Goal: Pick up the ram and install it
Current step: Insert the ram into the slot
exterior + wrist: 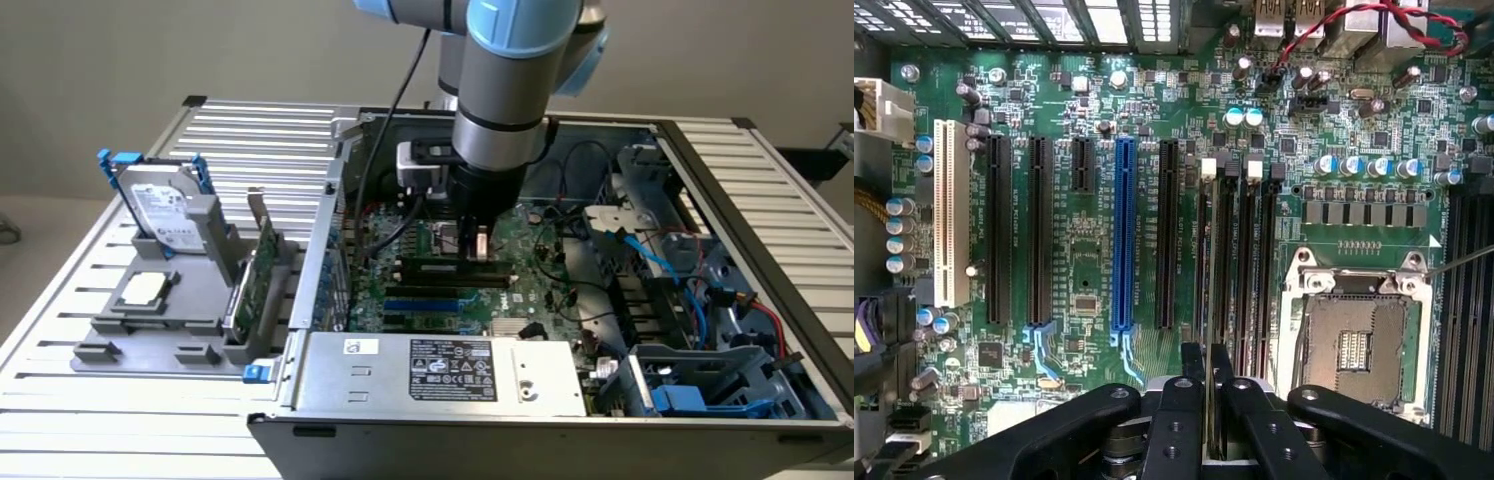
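Note:
The ram [1211, 280] appears edge-on in the wrist view as a thin stick running away from my gripper [1211, 405], whose black fingers [1182, 410] are shut on its near end. It hangs over the black memory slots [1229, 260] beside the CPU socket [1354, 340]. Whether it touches a slot I cannot tell. In the exterior view the gripper [475, 245] points straight down inside the open computer case [320, 250], with the ram [447, 267] held level just above the green motherboard [534, 290].
On a grey fixture [147, 330] at the exterior view's left stand a silver hard drive with blue clips [167, 210] and a wider green card [260, 280]. The power supply [441, 370] is at the case front. Blue cables [641, 250] and drive bays [707, 390] lie on the exterior view's right.

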Motion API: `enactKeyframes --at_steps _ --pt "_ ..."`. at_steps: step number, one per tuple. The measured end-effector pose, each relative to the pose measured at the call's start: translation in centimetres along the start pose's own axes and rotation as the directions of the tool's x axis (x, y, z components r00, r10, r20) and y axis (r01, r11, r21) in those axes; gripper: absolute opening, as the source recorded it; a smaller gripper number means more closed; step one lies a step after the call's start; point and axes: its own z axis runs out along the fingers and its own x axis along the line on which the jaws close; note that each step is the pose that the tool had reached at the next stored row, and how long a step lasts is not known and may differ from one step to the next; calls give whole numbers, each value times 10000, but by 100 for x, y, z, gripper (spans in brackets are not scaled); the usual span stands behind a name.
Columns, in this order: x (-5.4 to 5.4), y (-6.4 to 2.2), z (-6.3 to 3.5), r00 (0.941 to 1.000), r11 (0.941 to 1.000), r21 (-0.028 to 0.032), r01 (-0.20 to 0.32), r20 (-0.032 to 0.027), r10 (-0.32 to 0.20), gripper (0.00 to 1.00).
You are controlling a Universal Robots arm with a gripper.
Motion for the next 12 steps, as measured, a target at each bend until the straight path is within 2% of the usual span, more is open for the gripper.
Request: enactKeyframes --at_steps 4,12 --pt "0 -1 37 10000 10000 -3 19 0 -19 14" --pt "-1 2 39 10000 10000 -5 88 -2 -88 14"
